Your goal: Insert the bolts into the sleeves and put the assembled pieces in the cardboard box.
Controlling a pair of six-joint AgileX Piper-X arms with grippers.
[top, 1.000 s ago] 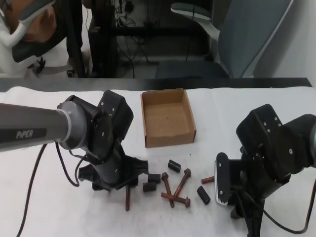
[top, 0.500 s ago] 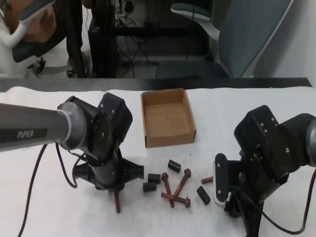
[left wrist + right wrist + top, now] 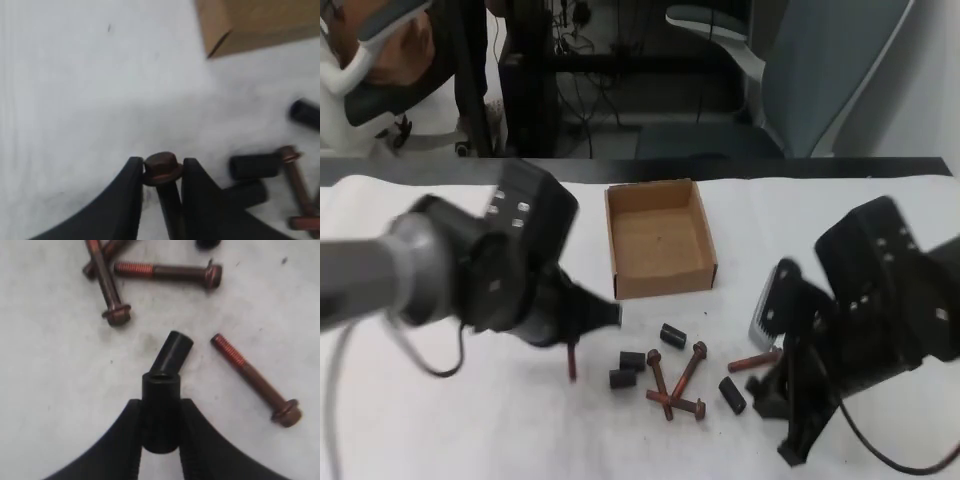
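While the left claw point(image 3: 161, 169) is clamped shut on a copper-coloured bolt point(image 3: 162, 165), whose flanged head shows between the fingertips, the right claw point(image 3: 161, 407) is closed around a black sleeve point(image 3: 160, 390) with its open end clear of the fingers. From above, the held bolt juts out of the left claw close to the cardboard box point(image 3: 665, 280), off its near left corner. The right claw sits farther from the box, off its near right corner. Between them, in front of the box's near wall, loose sleeves point(image 3: 671, 334) and bolts point(image 3: 688, 368) lie scattered on the white counter point(image 3: 440, 430), with one spare sleeve point(image 3: 175, 351) just beyond the held one. Both parts look rigid, small and light, so neither should bend or crush. The sleeve's smooth round wall seems likely to twist in a slack grip; a hold at mid-body keeps the bore free. The bolt wants a hold near the head, leaving its threaded end free to enter.
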